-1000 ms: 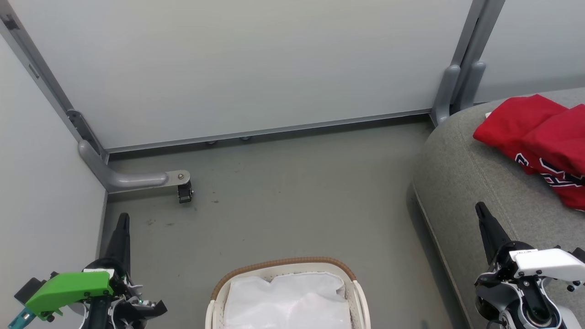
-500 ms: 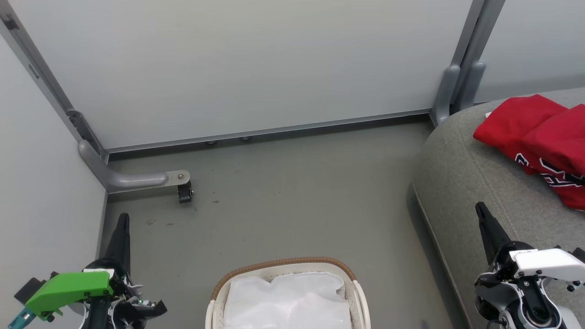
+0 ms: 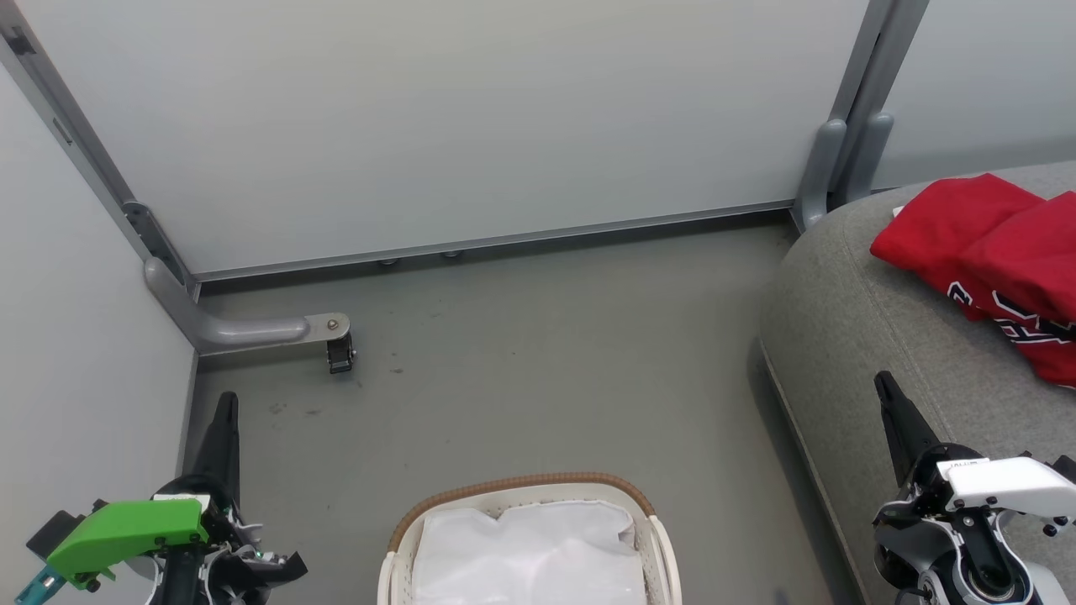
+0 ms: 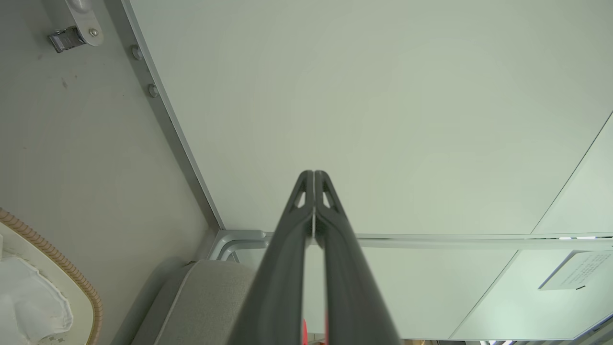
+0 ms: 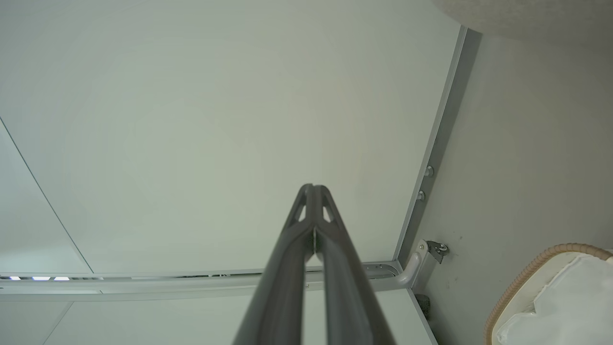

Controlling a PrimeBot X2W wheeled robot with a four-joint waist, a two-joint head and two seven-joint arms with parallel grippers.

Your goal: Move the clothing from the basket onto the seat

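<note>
On the seat (image 3: 849, 336), at your right: the red clothing (image 3: 992, 260), well apart from the basket (image 3: 521, 486).

From the head view you get the whole layout: the clothing lies bunched on the grey seat with its navy-and-white lettering showing, and the basket stands on the floor (image 3: 546, 353) at bottom centre with a white sheet (image 3: 530, 555) covering its inside. Your left hand (image 3: 225, 402) sits low left over the floor and your right hand (image 3: 883, 382) low right by the seat's edge. The wrist views settle the grip: each hand's fingers (image 4: 306, 215) press tip to tip, closed on nothing. Your left wrist view also catches the seat's rounded corner and a sliver of red behind the fingers. Your right wrist view catches the basket's brown rim and the sheet.
</note>
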